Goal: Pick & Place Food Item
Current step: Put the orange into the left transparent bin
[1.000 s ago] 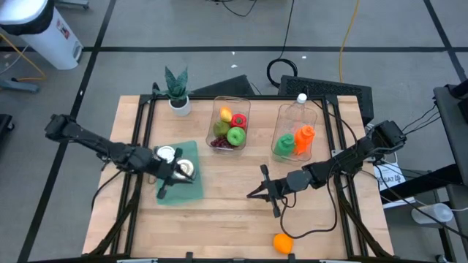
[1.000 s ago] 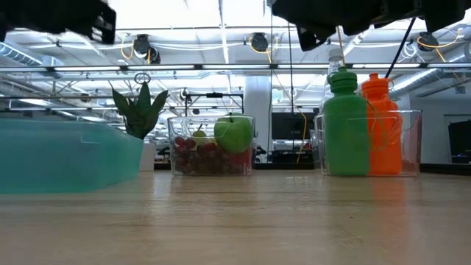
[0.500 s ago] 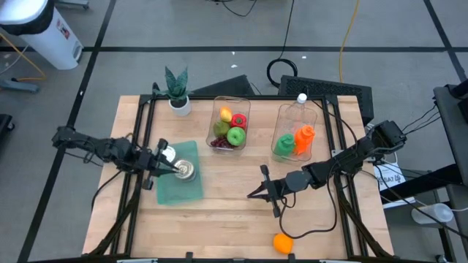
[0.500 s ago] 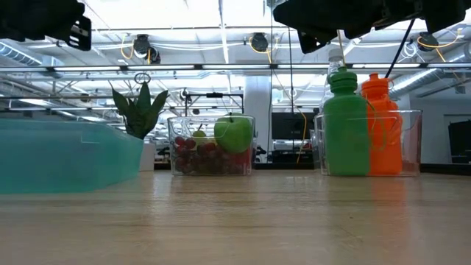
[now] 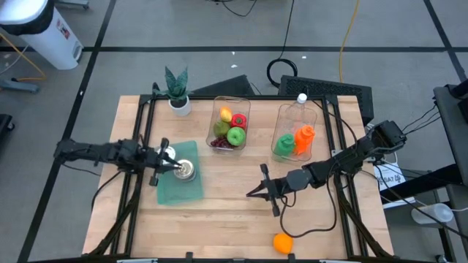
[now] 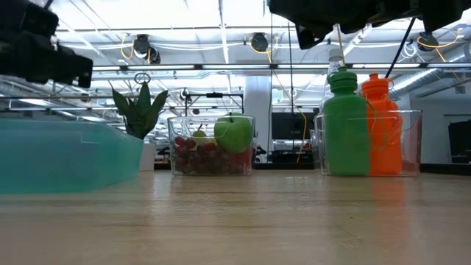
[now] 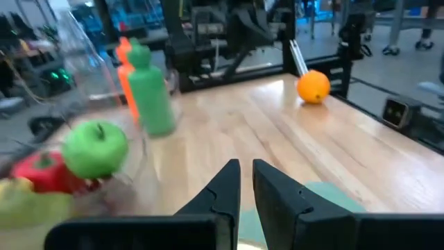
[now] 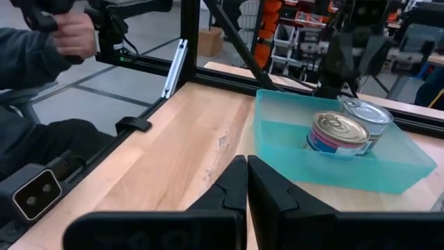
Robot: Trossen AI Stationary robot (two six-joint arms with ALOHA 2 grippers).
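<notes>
A teal tray (image 5: 179,186) on the table's left half holds two tin cans (image 5: 185,172), also shown in the right wrist view (image 8: 336,133). An orange (image 5: 283,242) lies by the near edge. My left gripper (image 5: 164,162) hovers level over the tray's left edge, pointing toward the table's right, fingers (image 7: 229,191) together on nothing. My right gripper (image 5: 256,193) hangs above the table's middle, shut and empty, pointing at the tray.
A clear box of fruit with a green apple (image 5: 235,136) and a clear box with green and orange bottles (image 5: 295,140) stand along the far side. A potted plant (image 5: 176,91) stands at the far left corner. Bare wood lies between the tray and the orange.
My left gripper has moved toward the table's far side and sunk a little, staying roughly level. Both cans stay where they were in the tray. The right arm has kept still.
</notes>
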